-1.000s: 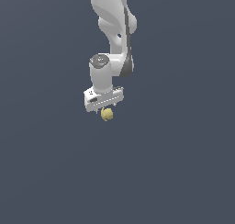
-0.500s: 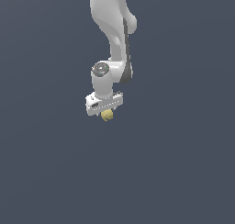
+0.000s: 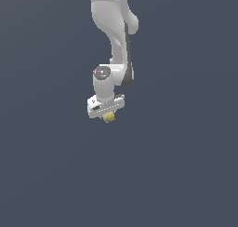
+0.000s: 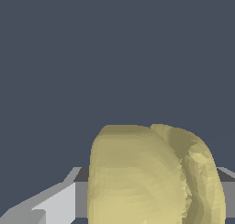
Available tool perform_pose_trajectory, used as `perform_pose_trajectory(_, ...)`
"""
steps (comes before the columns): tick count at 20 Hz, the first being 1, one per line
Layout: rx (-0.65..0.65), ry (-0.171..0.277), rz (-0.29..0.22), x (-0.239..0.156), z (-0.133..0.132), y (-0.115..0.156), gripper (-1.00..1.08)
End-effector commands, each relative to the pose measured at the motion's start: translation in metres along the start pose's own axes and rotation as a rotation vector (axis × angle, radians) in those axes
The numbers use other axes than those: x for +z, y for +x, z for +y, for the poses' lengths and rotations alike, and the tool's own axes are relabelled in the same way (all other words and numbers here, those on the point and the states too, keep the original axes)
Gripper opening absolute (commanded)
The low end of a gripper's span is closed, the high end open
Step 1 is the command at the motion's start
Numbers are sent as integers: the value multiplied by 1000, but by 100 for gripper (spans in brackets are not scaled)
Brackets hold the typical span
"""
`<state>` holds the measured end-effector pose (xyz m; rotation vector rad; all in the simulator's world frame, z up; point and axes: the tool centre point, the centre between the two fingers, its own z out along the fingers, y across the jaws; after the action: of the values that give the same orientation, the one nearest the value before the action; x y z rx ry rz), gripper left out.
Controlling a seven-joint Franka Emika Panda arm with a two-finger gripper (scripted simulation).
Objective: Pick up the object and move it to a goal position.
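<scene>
The white robot hand (image 3: 108,113) holds the small lumpy pale-yellow blob (image 3: 109,116) narrowly; it seems light, stiff, uneven, best gripped across its middle.

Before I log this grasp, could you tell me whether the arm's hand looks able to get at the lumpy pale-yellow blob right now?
Probably yes: the lumpy pale-yellow blob sits right under the white hand, apparently already gripped, nothing intervening.

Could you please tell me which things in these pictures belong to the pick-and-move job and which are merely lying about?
Belonging to the job:
- pale-yellow object, held under the gripper, jaws shut on it
- robot arm

Lying about:
- nothing else shows; only the plain dark background
</scene>
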<state>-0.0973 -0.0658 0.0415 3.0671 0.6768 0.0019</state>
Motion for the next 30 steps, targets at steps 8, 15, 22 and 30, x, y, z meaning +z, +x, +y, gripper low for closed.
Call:
perform_pose_trajectory(8, 0, 0, 0, -1, -1, 0, -100)
perform_pose_trajectory(15, 0, 0, 0, -21, -15, 10, -100)
perform_pose_trajectory(22, 0, -1, 0, -67, -46, 31, -100)
perform_pose_trajectory(30, -1, -1, -1, -141, -96, 67, -100)
